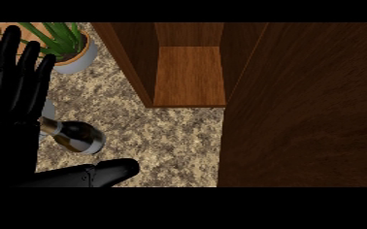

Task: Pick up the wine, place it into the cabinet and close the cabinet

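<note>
I'm looking down at what reads as a home kitchen: a speckled granite-style counter fills the lower middle, a wooden cabinet stands open at twelve o'clock with its door swung toward three, and a potted plant sits at ten o'clock.

Count — one wine bottle, one potted plant, one open cabinet, one hand — all on one counter.

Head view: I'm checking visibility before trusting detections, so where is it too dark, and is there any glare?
Head view: the left hand is near-featureless black, the cabinet door dim, and one highlight sits on the wine bottle.
</note>
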Controlling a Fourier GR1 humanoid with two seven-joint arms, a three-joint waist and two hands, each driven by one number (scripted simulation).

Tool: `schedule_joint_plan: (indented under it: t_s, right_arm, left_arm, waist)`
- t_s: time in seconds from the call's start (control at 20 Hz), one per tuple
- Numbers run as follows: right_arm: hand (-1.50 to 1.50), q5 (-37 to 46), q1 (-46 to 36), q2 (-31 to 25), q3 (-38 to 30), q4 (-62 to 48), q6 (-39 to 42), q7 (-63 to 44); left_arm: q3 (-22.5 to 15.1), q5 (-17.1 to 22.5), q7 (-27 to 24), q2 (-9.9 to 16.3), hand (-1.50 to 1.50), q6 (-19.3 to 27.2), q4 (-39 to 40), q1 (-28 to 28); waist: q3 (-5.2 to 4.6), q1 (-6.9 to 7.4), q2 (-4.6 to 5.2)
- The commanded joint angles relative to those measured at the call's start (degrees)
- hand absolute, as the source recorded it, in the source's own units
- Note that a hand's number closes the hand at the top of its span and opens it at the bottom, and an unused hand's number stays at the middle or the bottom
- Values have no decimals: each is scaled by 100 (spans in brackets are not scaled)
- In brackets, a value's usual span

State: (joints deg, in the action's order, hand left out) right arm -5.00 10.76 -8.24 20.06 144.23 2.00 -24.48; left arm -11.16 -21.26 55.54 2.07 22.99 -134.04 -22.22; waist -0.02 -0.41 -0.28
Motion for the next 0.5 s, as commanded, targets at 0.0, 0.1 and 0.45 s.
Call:
schedule_joint_plan:
  t_s: [0.0, 0.1, 0.45]
  right_arm:
    - [-150, -146, 85, -198, -131, 1331, -91, -732]
    - [-150, -38, 189, -127, 91, 1293, -120, -644]
    - [-150, -43, 458, -171, 106, 1267, -75, -351]
  left_arm:
    - [49, -173, 395, 60, -150, -77, -289, 149]
    - [635, 37, 735, 342, -150, -271, -396, -322]
    - [1314, 763, -128, 736, -150, -490, -226, 405]
  waist:
    - [1, 15, -1]
    - [2, 5, -10]
    - [-3, -17, 5]
